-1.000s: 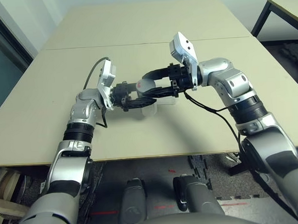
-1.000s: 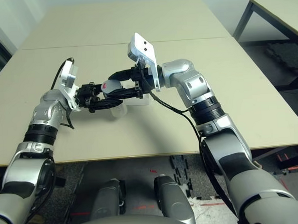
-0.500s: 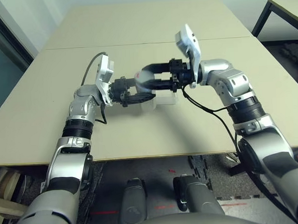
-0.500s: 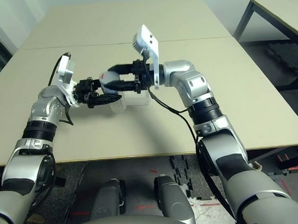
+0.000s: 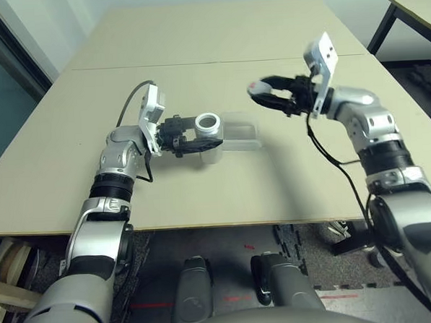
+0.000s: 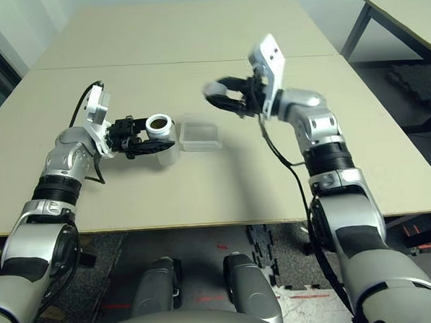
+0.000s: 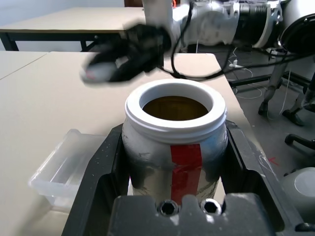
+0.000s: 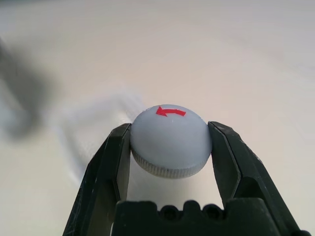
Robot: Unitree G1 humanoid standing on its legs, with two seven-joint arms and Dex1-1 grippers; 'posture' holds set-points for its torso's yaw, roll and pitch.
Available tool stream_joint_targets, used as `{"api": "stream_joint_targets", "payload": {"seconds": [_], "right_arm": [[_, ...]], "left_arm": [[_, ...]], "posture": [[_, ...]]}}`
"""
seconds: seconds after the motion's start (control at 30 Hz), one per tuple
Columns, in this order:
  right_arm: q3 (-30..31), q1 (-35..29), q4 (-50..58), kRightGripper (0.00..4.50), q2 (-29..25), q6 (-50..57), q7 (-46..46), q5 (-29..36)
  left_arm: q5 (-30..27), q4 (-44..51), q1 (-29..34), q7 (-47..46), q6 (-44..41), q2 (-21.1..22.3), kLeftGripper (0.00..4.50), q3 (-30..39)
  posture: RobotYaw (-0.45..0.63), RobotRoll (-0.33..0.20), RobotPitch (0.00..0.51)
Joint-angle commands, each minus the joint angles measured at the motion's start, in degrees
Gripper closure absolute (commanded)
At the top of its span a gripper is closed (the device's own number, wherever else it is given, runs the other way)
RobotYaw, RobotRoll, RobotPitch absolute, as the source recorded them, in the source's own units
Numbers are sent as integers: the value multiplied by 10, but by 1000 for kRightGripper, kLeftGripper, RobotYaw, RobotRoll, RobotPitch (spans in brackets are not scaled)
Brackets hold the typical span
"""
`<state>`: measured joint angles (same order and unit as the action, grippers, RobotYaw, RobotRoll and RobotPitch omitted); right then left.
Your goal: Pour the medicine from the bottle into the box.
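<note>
The right gripper (image 5: 259,92) has swung from the bottle (image 5: 208,134) to the frame's upper right, jaws clamping the grey cap (image 8: 171,140). At centre left, the left gripper (image 5: 192,136) jaws grip the light, rigid, open bottle round its body, upright beside the box (image 5: 243,135) on the worktop (image 5: 202,191).

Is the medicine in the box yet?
Not yet. The cap is already off, held in the right gripper. The left gripper holds the open bottle upright beside the box, which looks empty. Pouring is left.
</note>
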<state>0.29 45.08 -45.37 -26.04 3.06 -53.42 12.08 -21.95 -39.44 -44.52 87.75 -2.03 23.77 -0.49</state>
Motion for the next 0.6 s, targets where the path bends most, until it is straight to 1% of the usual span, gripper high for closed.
{"api": "stream_joint_targets", "payload": {"seconds": [0.03,0.23,0.47,0.53,0.57,0.6], "right_arm": [[-15,-8,-58,1930,-9,-50,35,-24],[-19,-7,-143,1930,-7,-88,99,-54],[-6,0,-177,1930,4,-102,92,-76],[-5,2,-179,1207,6,-100,88,-81],[-6,4,-180,990,7,-99,87,-82],[-6,6,-179,679,6,-97,82,-83]], "left_arm": [[9,-11,-9,0,8,1,1781,1],[12,-19,-15,-8,15,1,1781,2],[20,-35,-24,-27,36,6,1781,9],[23,-37,-27,-33,41,6,1781,10],[26,-38,-28,-39,45,6,1781,10],[32,-42,-31,-45,48,6,1781,9]], "posture": [[-67,0,86],[-61,0,91],[-51,0,93],[-50,0,93],[-50,0,93],[-50,0,94]]}}
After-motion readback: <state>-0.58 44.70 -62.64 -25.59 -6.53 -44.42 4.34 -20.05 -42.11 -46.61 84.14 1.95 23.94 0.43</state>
